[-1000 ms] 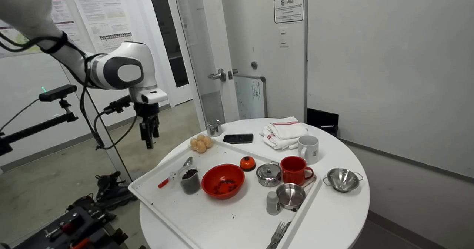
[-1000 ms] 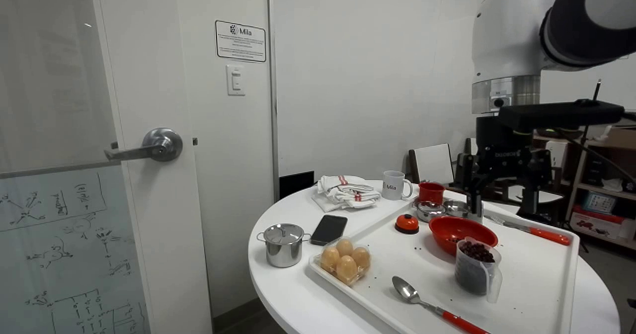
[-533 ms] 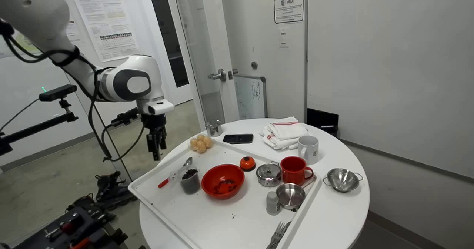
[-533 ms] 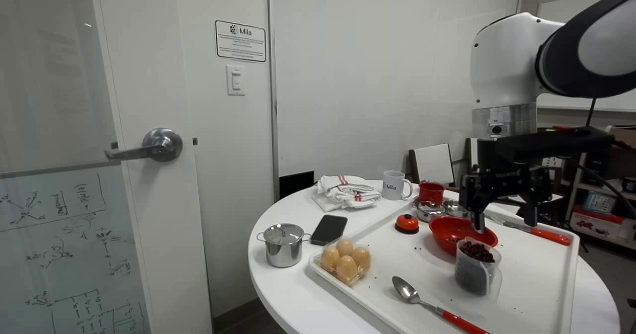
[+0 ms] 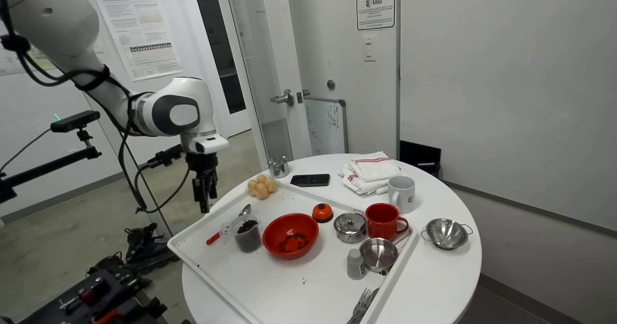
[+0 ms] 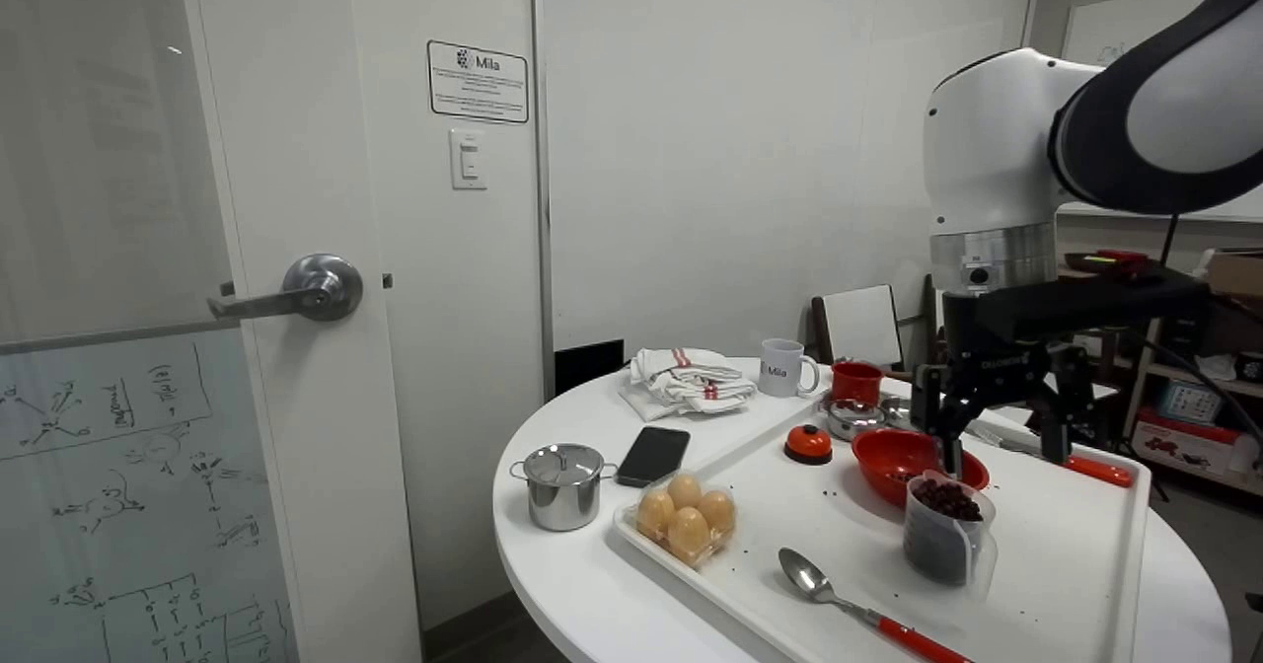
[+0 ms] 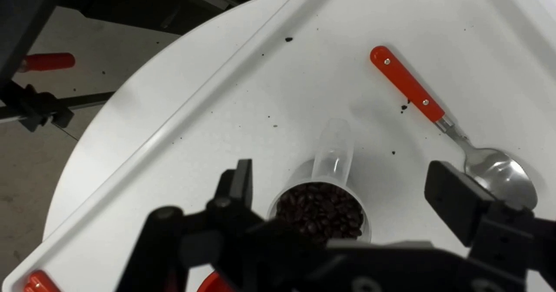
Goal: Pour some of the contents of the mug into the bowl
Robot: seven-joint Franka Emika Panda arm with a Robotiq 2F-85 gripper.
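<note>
Wrist view, end effector [image 7: 343, 187] spread, cup [image 7: 332, 161] of likely beans [image 7: 321, 211]

The phone [image 6: 653, 457] lies between a steel pot [image 6: 563, 500] and towels [image 6: 688, 387], near 4 eggs [image 6: 688, 523].

In an exterior view, the red bowl [image 5: 289, 225], just beside the measuring cup [image 5: 248, 241], obstructs that flank; in the wrist view, a strip of open tray [image 7: 397, 185] lies between cup and red-handled spoon [image 7: 443, 123], affording clearance.

Claw [image 6: 1002, 451] downward, fingers [image 7: 454, 198] wide apart, wrist [image 6: 999, 251] seemingly upright
</note>
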